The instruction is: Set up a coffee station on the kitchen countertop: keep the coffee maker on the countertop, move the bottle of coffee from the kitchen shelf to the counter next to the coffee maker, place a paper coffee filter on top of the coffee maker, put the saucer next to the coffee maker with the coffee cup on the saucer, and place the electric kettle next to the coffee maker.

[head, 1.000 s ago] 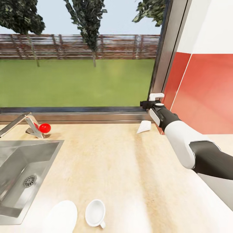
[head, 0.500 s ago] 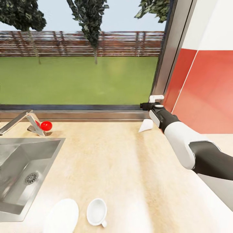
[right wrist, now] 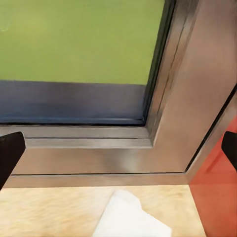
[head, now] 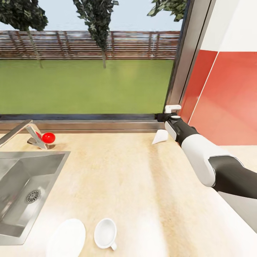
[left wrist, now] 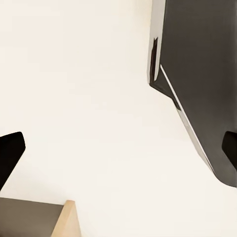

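Observation:
A white paper coffee filter [head: 159,137] lies on the countertop [head: 128,185] by the window corner; the right wrist view shows it close below [right wrist: 131,218]. My right gripper [head: 160,115] hangs just above and behind it, against the window frame. It is open [right wrist: 118,150], its fingertips [right wrist: 10,154] wide apart and holding nothing. Near the counter's front edge sit a white saucer [head: 66,237] and, to its right, a white coffee cup [head: 105,233] standing upright beside it. My left gripper [left wrist: 118,150] is open too, facing a white surface and a dark panel.
A steel sink [head: 21,192] is set into the counter at the left, with a faucet [head: 21,130] and red knob [head: 48,137] behind it. The window frame [head: 107,125] runs along the back. A red and white wall [head: 228,92] closes the right side.
The head view has shifted slightly. My right arm stays over the filter by the window corner, and the filter, cup and saucer lie as before.

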